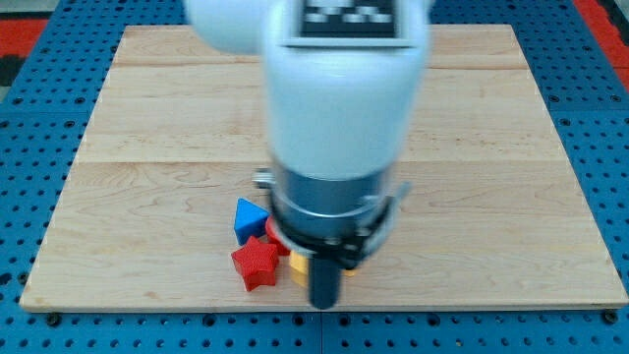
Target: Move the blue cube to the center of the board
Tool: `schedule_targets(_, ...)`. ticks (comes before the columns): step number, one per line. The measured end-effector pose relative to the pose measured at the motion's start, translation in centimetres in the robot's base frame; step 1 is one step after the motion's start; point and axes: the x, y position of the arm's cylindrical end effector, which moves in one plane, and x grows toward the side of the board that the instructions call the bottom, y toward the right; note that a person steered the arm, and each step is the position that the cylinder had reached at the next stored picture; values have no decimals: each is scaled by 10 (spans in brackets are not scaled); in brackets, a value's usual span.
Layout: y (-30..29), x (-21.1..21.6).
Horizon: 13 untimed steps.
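The arm's white body and dark rod fill the middle of the camera view. My tip (pixel 324 304) sits near the board's bottom edge, just right of a cluster of blocks. A blue block (pixel 249 217), wedge-like in shape, lies at the cluster's upper left. A red star (pixel 257 263) lies below it. A second red block (pixel 276 237) shows partly between them and the arm. A yellow block (pixel 299 267) peeks out right beside the rod. No blue cube can be made out; the arm hides part of the board.
The wooden board (pixel 147 128) rests on a blue pegboard table (pixel 39 177). A red strip (pixel 25 29) lies at the view's top left and another at the top right.
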Motion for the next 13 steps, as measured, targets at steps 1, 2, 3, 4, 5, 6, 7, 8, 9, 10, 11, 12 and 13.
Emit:
schedule_targets(1,1,-56)
schedule_targets(2,-4,-70)
schedule_targets(3,-2,-98)
schedule_targets(4,-6,-107)
schedule_targets(5,-4,-111)
schedule_targets(6,19,-145)
schedule_targets(7,41,-159)
schedule_targets(8,46,-159)
schedule_targets(9,2,-182)
schedule_targets(10,-36,-219)
schedule_targets(11,-14,-206)
schedule_targets(12,-24,-184)
schedule_targets(13,58,-201)
